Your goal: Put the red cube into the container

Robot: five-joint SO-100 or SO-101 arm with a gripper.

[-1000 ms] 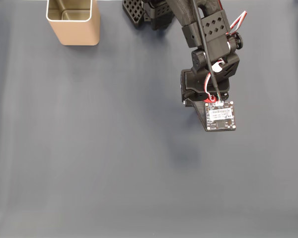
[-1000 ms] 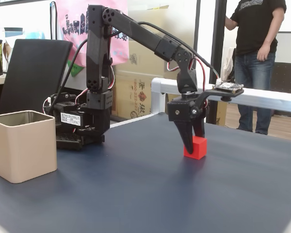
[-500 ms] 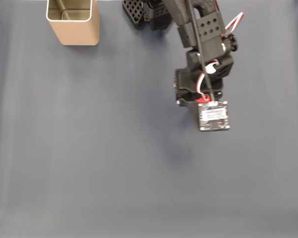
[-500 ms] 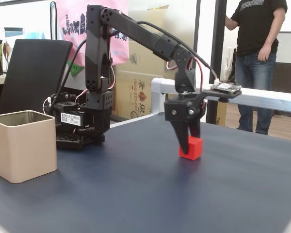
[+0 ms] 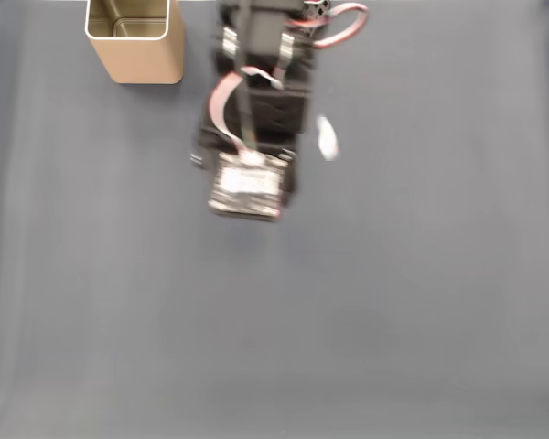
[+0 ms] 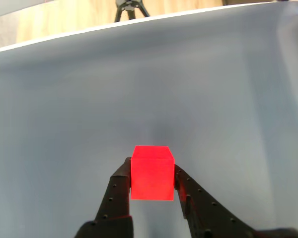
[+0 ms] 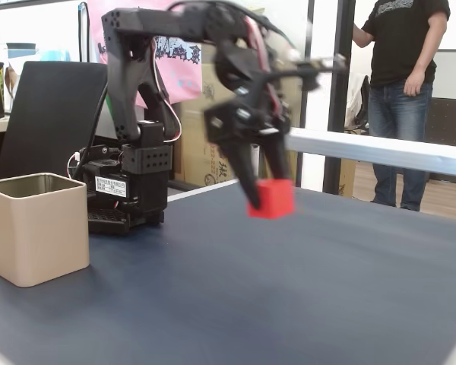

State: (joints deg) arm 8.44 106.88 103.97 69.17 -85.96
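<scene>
The gripper (image 6: 152, 184) is clamped on the red cube (image 6: 152, 172): in the wrist view its two black fingers (image 6: 116, 191) press the cube's left and right faces, and the cube sits square between the tips with one flat face toward the camera and its top edge level. A cube has no long axis to speak of; its faces line up with the jaws.

In a fixed view from the side, the red cube (image 7: 271, 198) hangs clear of the dark blue table (image 7: 304, 304), lifted above the surface at the end of the blurred gripper (image 7: 266, 199), which points downward. The arm (image 7: 175, 46) arches over from its base at the left of that view.

The container (image 7: 36, 226), a tan tin with a square open mouth, stands upright on the table well apart from the cube, toward the left in that view. In a fixed view from above, the container (image 5: 135, 41) sits at the upper left, and the blurred arm (image 5: 252, 137) with its wrist circuit board (image 5: 246, 187) lies to the right of it, covering the cube there.

A person (image 7: 399, 84) in a black shirt and jeans stands in the background beyond the table.
</scene>
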